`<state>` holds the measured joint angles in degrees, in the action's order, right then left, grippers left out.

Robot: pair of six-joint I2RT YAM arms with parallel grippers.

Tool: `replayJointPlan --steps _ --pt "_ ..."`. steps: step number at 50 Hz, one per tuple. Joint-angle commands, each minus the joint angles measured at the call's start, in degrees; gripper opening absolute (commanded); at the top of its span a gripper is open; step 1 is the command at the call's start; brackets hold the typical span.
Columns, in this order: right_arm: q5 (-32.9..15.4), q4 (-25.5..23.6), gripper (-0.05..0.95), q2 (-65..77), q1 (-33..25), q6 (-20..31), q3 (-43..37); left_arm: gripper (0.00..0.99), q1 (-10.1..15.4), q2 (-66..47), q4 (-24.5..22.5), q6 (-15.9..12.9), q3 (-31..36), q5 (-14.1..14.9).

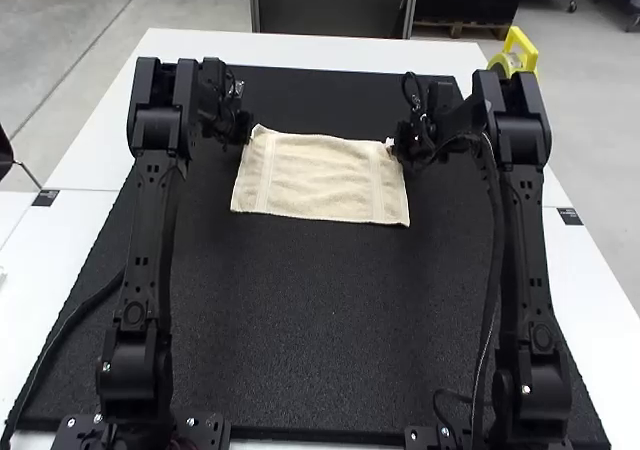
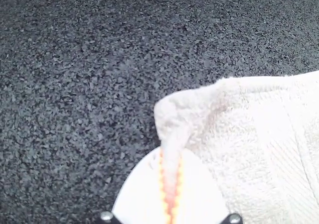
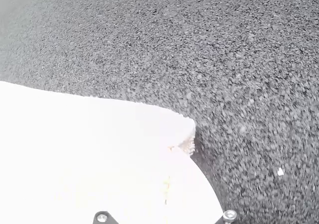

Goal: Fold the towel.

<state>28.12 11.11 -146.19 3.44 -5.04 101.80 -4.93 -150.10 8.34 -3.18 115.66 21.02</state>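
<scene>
Cream terry towel (image 1: 320, 175) laid out on black mat (image 1: 310, 320), toward far side, woven bands near both short ends. Left gripper (image 2: 172, 153) closed, far left corner pinched between ribbed orange pads. Right gripper (image 3: 173, 152) looks closed on far right corner, glare hides pads. Towel probably light, soft, floppy, not fragile; far corners good holds, middle may sag. Mat grainy, likely grippy, on white table (image 1: 300, 49); yellow item (image 1: 515, 54) at far right edge.
</scene>
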Motion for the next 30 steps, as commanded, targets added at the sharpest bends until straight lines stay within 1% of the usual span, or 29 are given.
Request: replayJointPlan --steps 1,6,17,30 --pt "1.1 -0.3 -0.02 2.0 -0.8 -0.2 -1.5 0.023 -0.5 3.3 0.5 0.3 1.0 0.3" --pt "1.9 -0.2 -0.02 3.0 -0.8 -0.2 -2.6 0.023 -0.4 4.6 1.9 0.3 0.8 0.6" --pt "2.5 -0.2 -0.02 4.7 -1.1 -0.1 -3.8 0.023 -0.4 7.0 3.1 0.3 0.1 1.2" --pt "2.5 -0.1 -0.02 5.3 -1.1 -0.2 -4.0 0.023 -0.4 8.2 2.0 0.3 -2.3 1.4"
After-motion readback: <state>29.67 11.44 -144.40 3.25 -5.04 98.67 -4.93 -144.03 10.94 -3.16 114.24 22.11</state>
